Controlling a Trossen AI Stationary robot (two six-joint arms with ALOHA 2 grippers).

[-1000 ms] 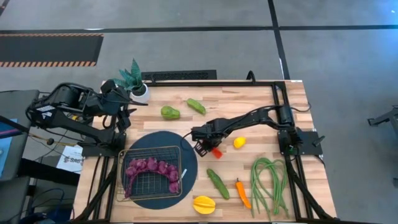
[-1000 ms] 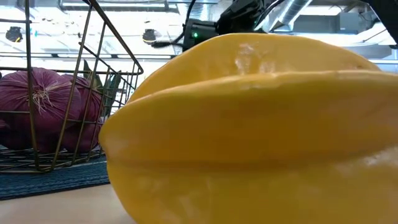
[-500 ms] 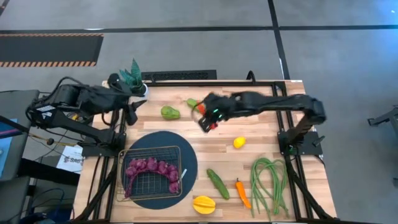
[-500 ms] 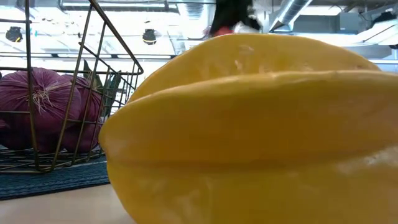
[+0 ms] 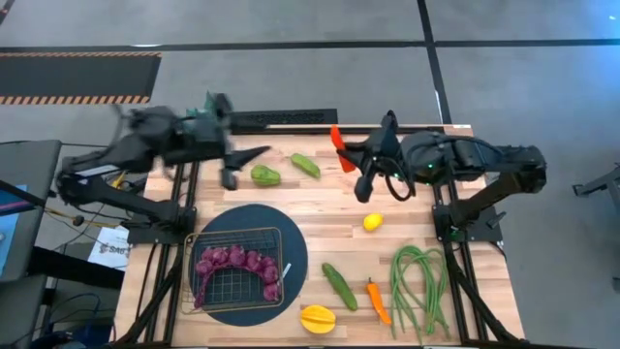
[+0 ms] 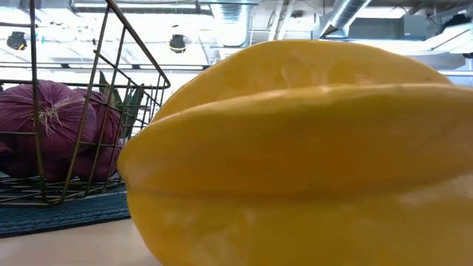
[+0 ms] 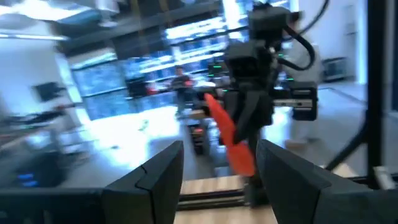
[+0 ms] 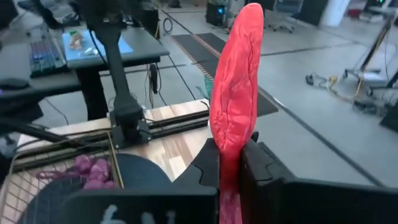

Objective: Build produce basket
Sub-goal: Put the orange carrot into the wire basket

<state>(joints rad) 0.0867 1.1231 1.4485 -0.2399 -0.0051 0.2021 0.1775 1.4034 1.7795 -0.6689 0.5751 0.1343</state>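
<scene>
My right gripper (image 5: 351, 153) is raised over the table's far edge and shut on a red pepper (image 5: 336, 140), which sticks out past the fingers (image 8: 235, 93). My left gripper (image 5: 242, 165) is also raised, open, left of it and facing it; its wrist view shows the pepper (image 7: 229, 134) hanging from the right gripper. The wire basket (image 5: 276, 236) sits on a dark round mat (image 5: 295, 242) and holds the purple onion string (image 5: 237, 262). A yellow fruit (image 6: 295, 148) fills most of the low view, with the basket's wall (image 6: 33, 111) to its left. My right gripper pinches the red pepper around its middle (image 8: 229, 163) between its two fingers (image 8: 261, 168). The pepper is lifted clear of the table, and its two ends reach out to both sides, across the fingers.
On the wood lie a green pepper (image 5: 264, 175), a green vegetable (image 5: 305, 165), a lemon (image 5: 372, 222), a cucumber (image 5: 339, 286), an orange pepper (image 5: 378, 301), green beans (image 5: 421, 283) and the yellow fruit (image 5: 318, 318). A dark frame rail (image 5: 281, 118) runs along the far edge.
My right gripper has carried the red pepper from the table beside the mat up and toward the far edge, turning so that its fingers point toward the table's left. My left arm has risen and swung toward the right, facing the pepper.
</scene>
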